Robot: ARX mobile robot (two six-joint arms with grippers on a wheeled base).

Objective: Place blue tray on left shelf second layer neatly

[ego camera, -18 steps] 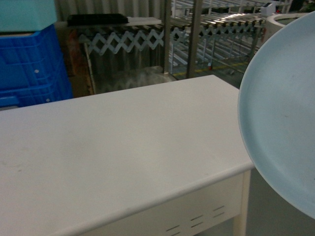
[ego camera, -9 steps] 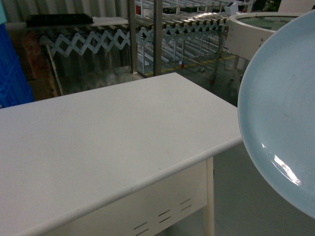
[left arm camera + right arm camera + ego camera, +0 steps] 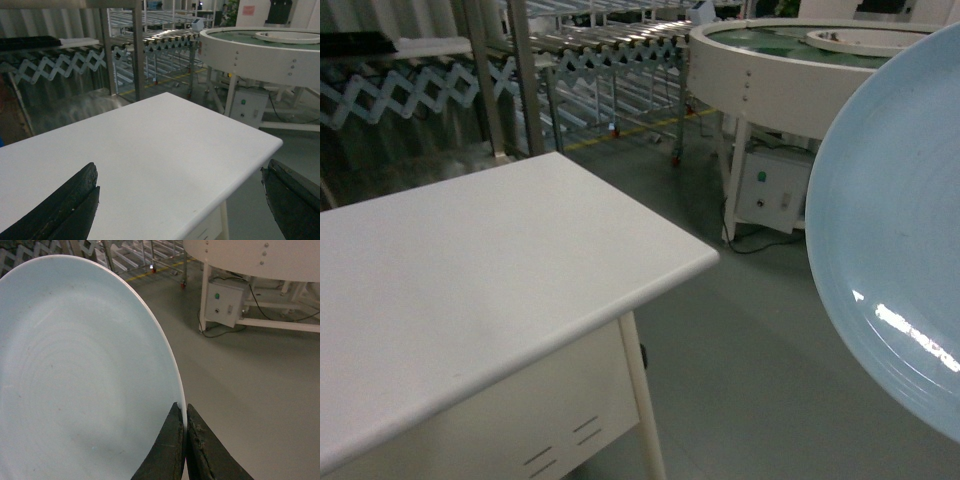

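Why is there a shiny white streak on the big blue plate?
In the head view that streak is glare from a light on the glossy blue tray. In the right wrist view the tray shows no glare, only soft rings, with the right claw pinching its rim.

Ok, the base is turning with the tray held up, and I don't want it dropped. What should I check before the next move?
1. Right claw pinching the blue tray rim: ok.
2. Grip deep on the rim: not ok, edge only.
3. Left claw open and empty: ok.
4. Tray clear of the white table: ok.
5. Target shelf in sight: not ok, none visible.
6. Tray level: not ok, tipped steeply.
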